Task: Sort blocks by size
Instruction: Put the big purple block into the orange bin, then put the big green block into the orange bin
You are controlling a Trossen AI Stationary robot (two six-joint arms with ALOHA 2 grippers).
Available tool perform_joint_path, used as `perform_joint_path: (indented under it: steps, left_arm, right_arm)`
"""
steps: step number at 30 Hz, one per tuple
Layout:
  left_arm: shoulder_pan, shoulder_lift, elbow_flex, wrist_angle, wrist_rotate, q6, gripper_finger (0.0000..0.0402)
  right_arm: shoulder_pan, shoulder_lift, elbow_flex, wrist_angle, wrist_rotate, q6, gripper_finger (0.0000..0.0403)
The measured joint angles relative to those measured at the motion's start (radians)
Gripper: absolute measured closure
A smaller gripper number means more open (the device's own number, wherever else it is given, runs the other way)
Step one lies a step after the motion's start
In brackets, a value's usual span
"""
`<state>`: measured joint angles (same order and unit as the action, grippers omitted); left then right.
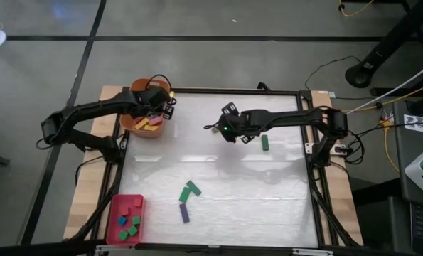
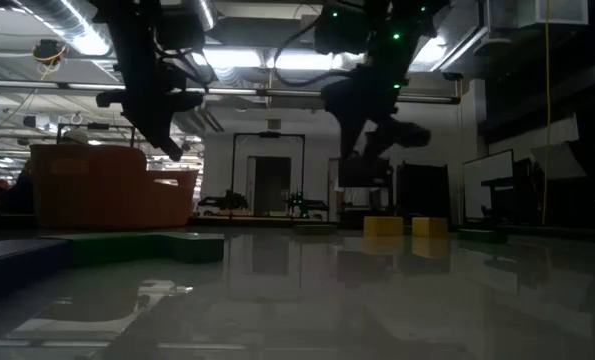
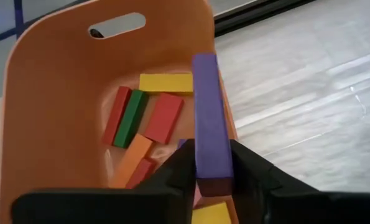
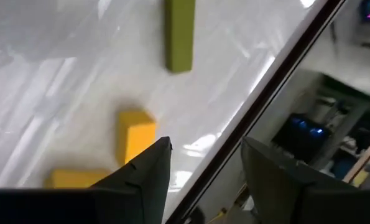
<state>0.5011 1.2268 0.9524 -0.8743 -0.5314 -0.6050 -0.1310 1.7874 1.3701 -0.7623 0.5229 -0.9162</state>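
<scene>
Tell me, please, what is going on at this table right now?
Two arms are sorting coloured blocks by size. The left pincer holds a purple bar above the orange tub, which already contains long bars. The right pincer hangs open over the table's far side near two yellow blocks. A red tray of small cubes sits at the near left corner; a few bars remain unsorted.

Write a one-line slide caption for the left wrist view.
Left gripper holds a purple bar over the orange tub of long blocks.
</scene>
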Motion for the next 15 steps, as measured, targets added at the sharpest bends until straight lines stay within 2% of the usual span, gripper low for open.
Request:
perform_joint_path:
  steps: [4, 10, 12, 15]
  left_arm:
    - [0.014, 0.001, 0.000, -0.002, 0.003, 0.011, 0.0290]
    - [0.019, 0.001, 0.000, 0.017, 0.006, -0.002, 0.0245]
    - [0.009, 0.001, 0.000, 0.087, 0.019, -0.004, 0.0240]
    - [-0.019, 0.001, 0.000, 0.284, 0.081, 0.014, 0.0239]
  right_arm:
    - [0.000, -0.038, -0.024, -0.052, 0.000, 0.031, 0.0212]
    - [0.000, -0.152, -0.155, -0.048, -0.011, 0.071, 0.0212]
    - [0.000, -0.206, -0.215, -0.052, -0.010, 0.097, 0.0212]
    - [0.000, -0.291, -0.302, -0.045, -0.012, 0.145, 0.0212]
